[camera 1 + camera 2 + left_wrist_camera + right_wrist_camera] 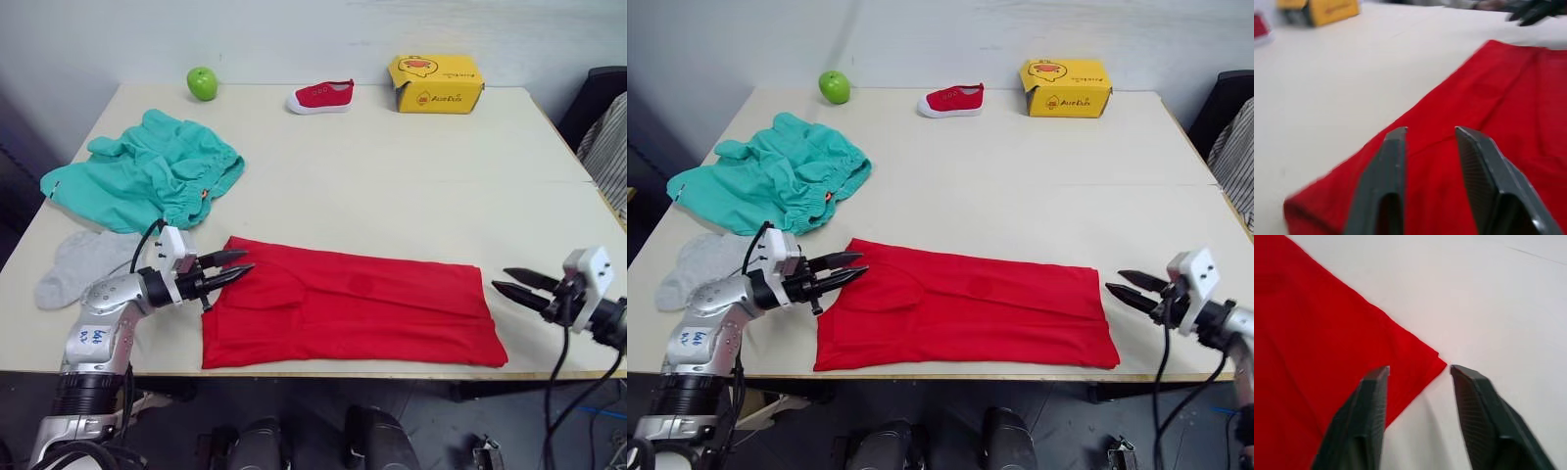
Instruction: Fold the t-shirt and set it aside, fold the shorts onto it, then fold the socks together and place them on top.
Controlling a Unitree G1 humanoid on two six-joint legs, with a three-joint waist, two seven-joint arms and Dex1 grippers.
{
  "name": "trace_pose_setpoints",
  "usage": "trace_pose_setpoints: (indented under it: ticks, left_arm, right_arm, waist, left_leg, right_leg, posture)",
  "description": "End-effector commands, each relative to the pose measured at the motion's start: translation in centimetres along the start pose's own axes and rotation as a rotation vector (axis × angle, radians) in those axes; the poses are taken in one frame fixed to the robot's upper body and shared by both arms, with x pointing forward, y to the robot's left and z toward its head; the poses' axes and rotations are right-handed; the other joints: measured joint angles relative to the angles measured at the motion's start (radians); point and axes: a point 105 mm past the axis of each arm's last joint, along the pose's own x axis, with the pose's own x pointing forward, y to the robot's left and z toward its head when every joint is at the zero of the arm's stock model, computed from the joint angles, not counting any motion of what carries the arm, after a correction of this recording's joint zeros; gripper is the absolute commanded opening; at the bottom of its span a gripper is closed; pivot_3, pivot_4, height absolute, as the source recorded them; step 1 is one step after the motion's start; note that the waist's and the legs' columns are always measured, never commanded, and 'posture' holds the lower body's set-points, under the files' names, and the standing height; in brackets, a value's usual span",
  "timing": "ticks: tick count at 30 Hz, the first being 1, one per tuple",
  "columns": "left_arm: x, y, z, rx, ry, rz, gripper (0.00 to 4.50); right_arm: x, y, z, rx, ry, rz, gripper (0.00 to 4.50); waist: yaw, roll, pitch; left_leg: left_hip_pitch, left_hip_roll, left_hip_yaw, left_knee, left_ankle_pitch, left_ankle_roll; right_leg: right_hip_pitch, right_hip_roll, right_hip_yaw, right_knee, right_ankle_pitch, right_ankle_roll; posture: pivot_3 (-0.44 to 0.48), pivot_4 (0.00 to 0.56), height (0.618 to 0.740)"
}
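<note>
The t-shirt lies folded into a long red band along the table's near edge at 6 o'clock, and the left gripper hovers over its 9 o'clock end, fingers parted narrowly and empty, while the right gripper waits just off the 3 o'clock end, fingers spread, holding nothing. Out at 10 o'clock the shorts sit rumpled, the socks just below them at 8 o'clock. Along the far edge at 12 o'clock stand a green apple, a red shoe and a yellow box.
</note>
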Motion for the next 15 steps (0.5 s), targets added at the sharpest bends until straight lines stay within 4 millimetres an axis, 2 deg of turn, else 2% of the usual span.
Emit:
trace_pose_setpoints:
  ticks: [1,4,6,11,14,15]
  left_arm:
    - [0.3,-1.5,1.4,0.052,-0.031,-0.083,2.89]
    - [0.8,-3.7,2.4,0.000,-0.088,-0.204,3.93]
    - [1.0,-4.4,2.6,-0.013,-0.097,-0.238,4.46]
    - [0.9,-5.3,3.0,-0.029,-0.122,-0.268,4.46]
    - [0.8,-5.6,3.1,-0.051,-0.129,-0.260,4.50]
    - [0.8,-5.7,3.1,-0.053,-0.134,-0.254,4.50]
  right_arm:
    - [-0.2,-0.5,0.0,-0.020,0.085,0.076,3.48]
    - [1.3,-1.7,-0.2,-0.014,0.207,0.134,4.50]
    - [2.5,-2.3,0.3,-0.017,0.248,0.153,4.50]
    - [4.7,-2.3,1.0,0.004,0.302,0.215,4.50]
    - [5.7,-1.8,1.1,0.031,0.314,0.265,3.91]
    - [5.9,-1.5,1.0,0.033,0.323,0.283,3.59]
  waist:
    - [-0.004,0.000,0.000]
    - [-0.008,0.001,0.001]
    - [-0.011,0.001,0.001]
    - [-0.011,0.004,0.003]
    - [-0.007,0.005,0.003]
    - [-0.007,0.005,0.003]
  left_leg:
    - [0.000,0.000,0.000,0.000,0.000,0.000]
    - [-0.001,0.000,0.000,0.000,0.000,-0.001]
    - [-0.001,-0.001,0.001,0.000,0.000,-0.001]
    - [-0.001,0.000,0.001,0.000,0.001,-0.001]
    - [-0.003,0.000,-0.001,0.000,0.001,-0.002]
    - [-0.003,-0.001,-0.001,0.000,0.001,-0.001]
  right_leg:
    - [0.000,0.000,0.000,0.000,0.000,0.000]
    - [0.000,0.001,-0.001,0.001,0.000,-0.001]
    - [-0.001,0.002,-0.001,0.001,0.000,-0.001]
    - [-0.002,0.002,-0.001,0.002,-0.001,-0.001]
    - [-0.002,0.003,-0.001,0.004,-0.001,-0.001]
    - [-0.002,0.003,0.000,0.004,-0.001,-0.001]
  posture:
    - [0.000,0.150,0.740]
    - [0.000,0.150,0.740]
    - [0.000,0.150,0.740]
    - [0.000,0.150,0.740]
    - [0.000,0.150,0.740]
    - [0.000,0.150,0.740]
